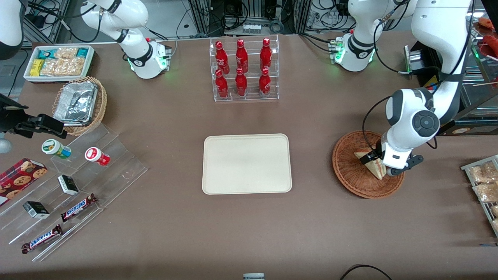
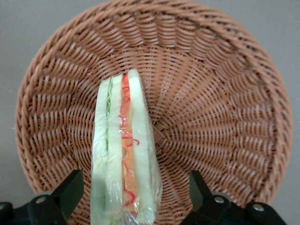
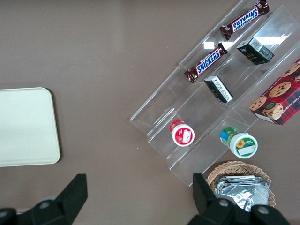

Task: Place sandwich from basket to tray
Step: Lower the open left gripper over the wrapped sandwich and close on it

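Fingers (image 2: 70,190) spread, straddling sandwich (image 2: 124,150) in basket (image 2: 225,93)

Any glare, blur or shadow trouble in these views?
Front view: even light, soft shadows, foil trays glare a little. Left wrist view: sandwich wrap is shiny and slightly soft close up, basket weave sharp, open pincer straddling the sandwich. Right wrist view: bright reflections on the acrylic steps.

Six red bottles (image 1: 243,69), two Snickers bars (image 1: 78,207), two baskets (image 1: 350,171), one sandwich (image 1: 372,165), one tray (image 1: 246,163), one working claw (image 1: 383,165).
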Controlling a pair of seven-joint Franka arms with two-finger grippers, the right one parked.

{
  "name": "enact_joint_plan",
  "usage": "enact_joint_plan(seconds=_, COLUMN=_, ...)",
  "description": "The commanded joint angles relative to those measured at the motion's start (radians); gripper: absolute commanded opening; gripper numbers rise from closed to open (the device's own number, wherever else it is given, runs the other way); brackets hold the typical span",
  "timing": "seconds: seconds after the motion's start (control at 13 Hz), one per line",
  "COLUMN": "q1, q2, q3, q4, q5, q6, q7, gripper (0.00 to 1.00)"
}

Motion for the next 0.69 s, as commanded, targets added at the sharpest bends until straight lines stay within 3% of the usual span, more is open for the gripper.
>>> enact_joint_plan(seconds=0.0, q1=-0.001, q2=0.008, q3=0.002, q4=-0.017, q5=0.002, q6=0.028, q7=-0.063, gripper=0.56)
enact_joint_plan(seconds=0.15, q1=-0.001, q2=0.006, q3=0.003, q4=-0.019, q5=0.008, q6=0.022, q7=-0.07, gripper=0.0)
enact_joint_plan(seconds=0.62, q1=-0.007, q2=-0.047, q3=0.003, q4=-0.014, q5=0.024, q6=-0.051, q7=-0.05, gripper=0.0)
